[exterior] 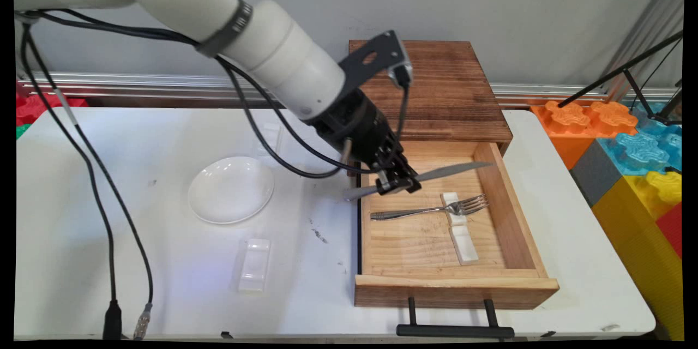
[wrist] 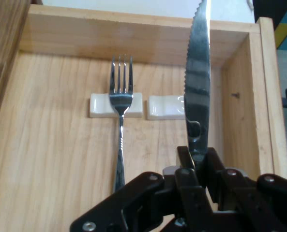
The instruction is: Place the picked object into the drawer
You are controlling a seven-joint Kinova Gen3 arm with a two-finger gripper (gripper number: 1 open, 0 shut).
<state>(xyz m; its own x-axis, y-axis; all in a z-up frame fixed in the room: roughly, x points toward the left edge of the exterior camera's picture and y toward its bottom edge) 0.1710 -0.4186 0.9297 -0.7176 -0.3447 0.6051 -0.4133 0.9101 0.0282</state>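
Observation:
My gripper (exterior: 399,184) (wrist: 197,164) is shut on a serrated table knife (exterior: 452,170) (wrist: 197,82), held about level above the open wooden drawer (exterior: 512,212) (wrist: 133,34). The blade points toward the drawer's right wall and the handle end sticks out past its left wall. On the drawer floor below lies a metal fork (exterior: 431,210) (wrist: 121,106), its neck resting on a white cutlery rest (exterior: 451,207) (wrist: 99,105). A second white rest (exterior: 463,244) (wrist: 165,107) lies beside the first with nothing on it.
A white plate (exterior: 231,189) sits on the table left of the drawer, with a white cutlery rest (exterior: 254,264) in front of it and another (exterior: 269,136) behind. The wooden cabinet top (exterior: 441,92) stands behind the drawer. Coloured foam blocks (exterior: 638,163) are at the right.

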